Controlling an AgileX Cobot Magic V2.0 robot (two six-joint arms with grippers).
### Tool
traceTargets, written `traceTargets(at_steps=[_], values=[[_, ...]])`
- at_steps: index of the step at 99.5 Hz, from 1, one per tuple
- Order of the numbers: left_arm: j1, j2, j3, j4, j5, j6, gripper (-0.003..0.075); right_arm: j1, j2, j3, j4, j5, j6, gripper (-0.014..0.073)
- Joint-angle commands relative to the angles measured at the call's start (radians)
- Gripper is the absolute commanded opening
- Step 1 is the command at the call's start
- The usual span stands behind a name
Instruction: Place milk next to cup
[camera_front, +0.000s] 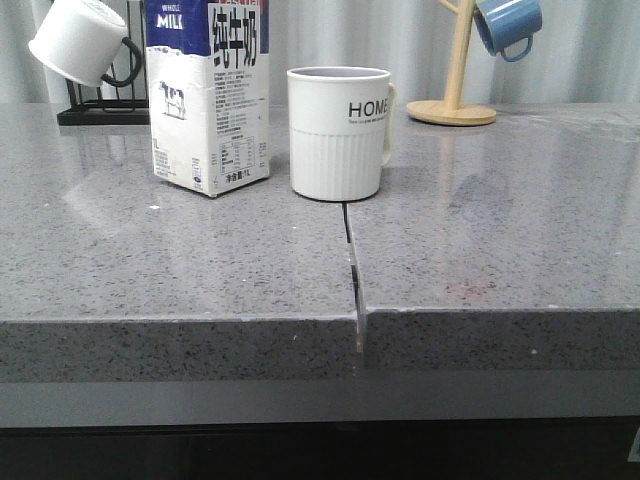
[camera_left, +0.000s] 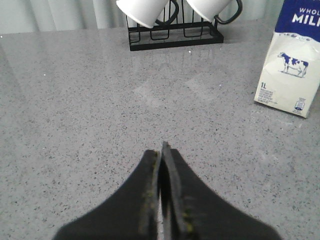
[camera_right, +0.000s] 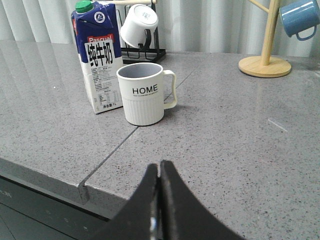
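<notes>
The milk carton (camera_front: 210, 95) stands upright on the grey table, just left of the white ribbed HOME cup (camera_front: 338, 132), with a small gap between them. Both also show in the right wrist view, the milk (camera_right: 99, 57) beside the cup (camera_right: 144, 94). The left wrist view shows the lower part of the milk (camera_left: 292, 62) off to one side. My left gripper (camera_left: 161, 150) is shut and empty over bare table, away from the carton. My right gripper (camera_right: 159, 167) is shut and empty near the table's front edge, well short of the cup. Neither gripper shows in the front view.
A black rack (camera_front: 100, 105) holds plain white mugs (camera_front: 78, 40) at the back left. A wooden mug tree (camera_front: 455, 105) with a blue mug (camera_front: 508, 25) stands at the back right. A seam (camera_front: 352, 260) runs through the table to its front edge.
</notes>
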Motion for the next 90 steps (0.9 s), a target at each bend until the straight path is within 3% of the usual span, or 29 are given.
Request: traceTargets(at_steps=[1, 32, 34, 46, 90], values=[[0.003, 0.005, 0.010, 0.002, -0.100, -0.008, -0.0021, -0.002, -0.010, -0.020, -0.011, -0.074, -0.007, -0.0070], [0.004, -0.159, 0.225, -0.007, -0.232, -0.029, -0.0021, -0.002, -0.010, -0.020, -0.011, -0.074, -0.007, -0.0070], [0.035, -0.241, 0.328, -0.037, -0.308, -0.029, -0.0021, -0.002, -0.010, -0.020, -0.011, -0.074, -0.007, -0.0070], [0.077, -0.332, 0.412, -0.050, -0.355, -0.029, -0.0021, -0.002, -0.010, -0.020, -0.011, -0.074, -0.007, -0.0070], [0.090, -0.324, 0.411, -0.050, -0.348, -0.026, -0.0021, -0.002, -0.010, -0.020, -0.010, -0.074, -0.007, -0.0070]])
